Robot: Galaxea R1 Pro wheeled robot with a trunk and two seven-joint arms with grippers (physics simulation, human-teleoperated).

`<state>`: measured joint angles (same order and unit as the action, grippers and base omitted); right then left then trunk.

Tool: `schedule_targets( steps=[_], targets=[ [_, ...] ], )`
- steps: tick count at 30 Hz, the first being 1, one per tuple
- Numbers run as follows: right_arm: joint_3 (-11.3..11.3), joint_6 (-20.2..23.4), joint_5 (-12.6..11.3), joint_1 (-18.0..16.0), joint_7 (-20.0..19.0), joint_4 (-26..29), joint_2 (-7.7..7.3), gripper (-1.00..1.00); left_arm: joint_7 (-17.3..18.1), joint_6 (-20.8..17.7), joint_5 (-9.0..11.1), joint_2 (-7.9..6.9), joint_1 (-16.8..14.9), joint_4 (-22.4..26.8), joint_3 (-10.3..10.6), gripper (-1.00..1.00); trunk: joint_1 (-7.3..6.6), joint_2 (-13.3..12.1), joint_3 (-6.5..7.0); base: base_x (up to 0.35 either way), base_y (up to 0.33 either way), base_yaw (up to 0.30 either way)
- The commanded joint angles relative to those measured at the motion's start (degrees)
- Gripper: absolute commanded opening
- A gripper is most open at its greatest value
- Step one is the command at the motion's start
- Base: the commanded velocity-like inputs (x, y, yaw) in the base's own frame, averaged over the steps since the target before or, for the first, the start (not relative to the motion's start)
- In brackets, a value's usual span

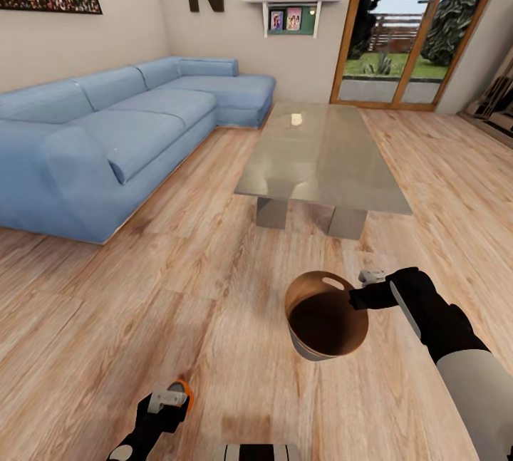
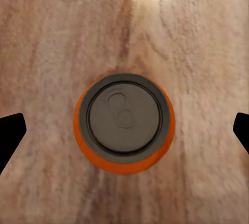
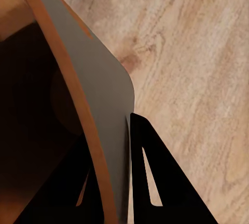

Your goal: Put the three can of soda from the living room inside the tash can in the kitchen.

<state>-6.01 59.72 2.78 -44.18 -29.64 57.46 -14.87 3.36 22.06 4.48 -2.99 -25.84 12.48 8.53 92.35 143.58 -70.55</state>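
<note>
Trash can [image 1: 324, 318]: grey outside, tan-brown inside, carried above the wood floor [image 1: 214, 290] in the living room, near the front of the glass-topped coffee table [image 1: 320, 154]. It tilts so that its open mouth faces the head camera; a slot handle cut-out shows near the far rim. The right gripper [image 1: 354, 298] is clamped on the can's rim at its right side. In the right wrist view one dark finger [image 3: 155, 177] lies against the grey outer wall [image 3: 98, 78] and the other sits inside against the brown lining, the rim pinched between them.

Soda can, orange [image 2: 124, 122]: stands upright on the floor, grey top and pull tab facing up. The left wrist view looks straight down on it. The left gripper [image 2: 124, 130] hangs over it with its fingers spread wide, the two dark fingertips [image 2: 10, 133] well apart from the can on either side, touching nothing. In the head view an orange edge [image 1: 187, 388] of this can shows just beside the left gripper [image 1: 169, 400], low in the view.

Surroundings: a blue corner sofa [image 1: 107, 133] stands along the left wall. Glazed doors [image 1: 406, 26] beyond the table show a garden. The tabletop carries a small cream-coloured object near its far end.
</note>
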Motion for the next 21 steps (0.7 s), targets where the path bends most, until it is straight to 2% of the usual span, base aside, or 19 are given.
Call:
schedule_targets(
  steps=[1,8,21],
  targets=[
    [0.0,0.3,-1.4,0.0,-0.4,0.0,0.01,-1.0,0.0,0.0,0.0,0.0,0.0,0.0,0.0,1.0,-0.01,0.0,-0.05,0.058,0.0,0.0],
    [0.0,0.3,-1.4,0.0,-0.4,0.0,0.05,-1.0,0.1,0.0,0.0,0.0,0.0,0.0,0.0,1.0,-0.01,0.0,-0.39,0.101,0.0,0.0],
    [0.0,0.3,-1.4,0.0,-0.4,0.0,0.02,-1.0,0.1,0.0,0.0,0.0,0.0,0.0,0.0,1.0,-0.01,0.0,-0.43,0.008,0.0,0.0]
  ],
)
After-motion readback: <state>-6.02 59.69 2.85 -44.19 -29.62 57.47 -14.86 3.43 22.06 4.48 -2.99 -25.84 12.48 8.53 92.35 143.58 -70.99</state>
